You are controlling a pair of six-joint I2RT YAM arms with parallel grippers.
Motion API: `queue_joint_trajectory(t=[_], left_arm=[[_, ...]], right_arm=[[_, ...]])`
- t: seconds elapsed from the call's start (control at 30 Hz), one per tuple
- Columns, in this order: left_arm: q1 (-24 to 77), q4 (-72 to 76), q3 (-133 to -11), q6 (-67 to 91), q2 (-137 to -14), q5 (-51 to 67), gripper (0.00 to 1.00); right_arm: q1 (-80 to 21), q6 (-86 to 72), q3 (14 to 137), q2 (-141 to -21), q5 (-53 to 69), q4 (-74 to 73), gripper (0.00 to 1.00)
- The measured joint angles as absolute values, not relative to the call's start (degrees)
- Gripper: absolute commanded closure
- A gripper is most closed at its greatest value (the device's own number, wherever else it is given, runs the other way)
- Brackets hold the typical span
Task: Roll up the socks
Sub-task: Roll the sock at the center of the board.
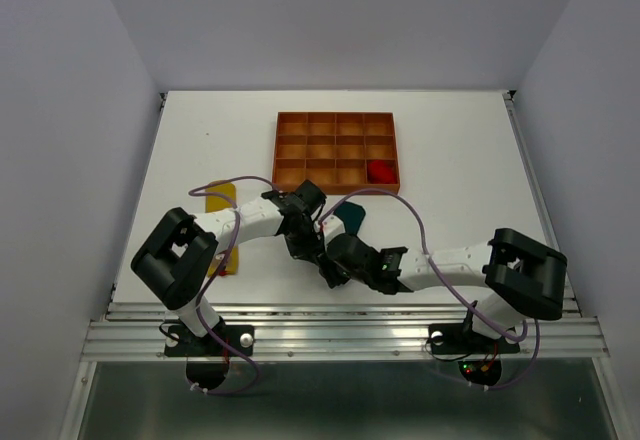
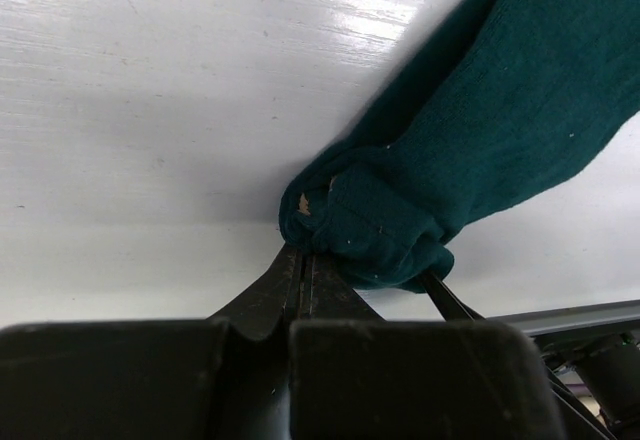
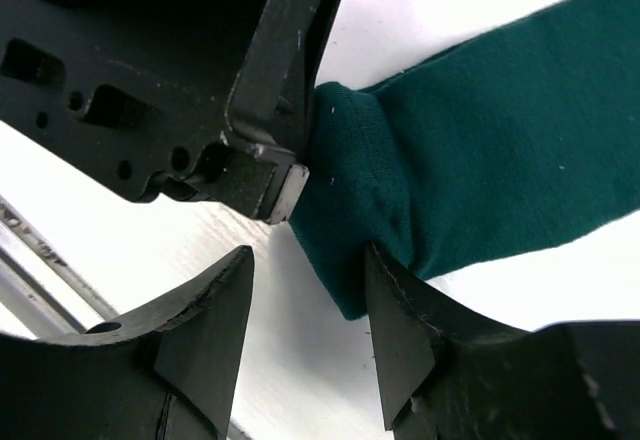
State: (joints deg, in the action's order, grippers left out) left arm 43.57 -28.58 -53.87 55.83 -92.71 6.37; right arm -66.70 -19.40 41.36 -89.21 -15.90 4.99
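Observation:
The dark teal-green sock [image 2: 490, 120] lies on the white table with its near end folded into a small bundle. My left gripper [image 2: 303, 252] is shut on that bundled end. In the right wrist view the same sock [image 3: 480, 160] runs off to the upper right. My right gripper [image 3: 305, 295] stands open around the sock's tip, and its right finger [image 3: 400, 325] touches the fabric. From above, both grippers meet at the teal sock [image 1: 350, 218] near the table's front middle. A yellow sock [image 1: 222, 222] lies flat at the left, partly under the left arm. A red sock [image 1: 380, 171] sits bundled in the tray.
The orange-brown compartmented tray [image 1: 300, 150] stands at the back middle, with the red bundle in its near right compartment. Purple cables loop over both arms. The table's front edge and metal rail [image 1: 340, 328] run just in front of the grippers.

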Motion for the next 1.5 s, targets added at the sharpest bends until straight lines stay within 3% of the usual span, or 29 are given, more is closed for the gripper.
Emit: queue_joint_trajectory(t=[0.57,0.67,0.97,1.2,1.5], left_arm=[[43.44,-28.62,-54.15,55.29,-92.73,6.96,1.00],[43.33,-28.62,-54.15,54.94,-92.73,7.09,1.00],[43.29,-28.60,-54.15,54.13,-92.86,7.31,1.00],[42.96,-28.62,-53.98,54.22,-91.31,7.22,0.67],[42.57,-28.05,-51.07,54.54,-82.67,6.98,0.61]], right_arm=[[-66.94,-16.51,42.30,-91.79,-21.67,0.99,0.52],[-67.18,-16.08,42.41,-92.12,-21.65,1.65,0.61],[-67.59,-15.59,42.83,-92.68,-21.39,2.11,0.74],[-67.57,-18.37,43.46,-92.82,-18.55,1.23,0.84],[-64.88,-26.76,43.13,-92.16,-7.77,1.80,0.86]])
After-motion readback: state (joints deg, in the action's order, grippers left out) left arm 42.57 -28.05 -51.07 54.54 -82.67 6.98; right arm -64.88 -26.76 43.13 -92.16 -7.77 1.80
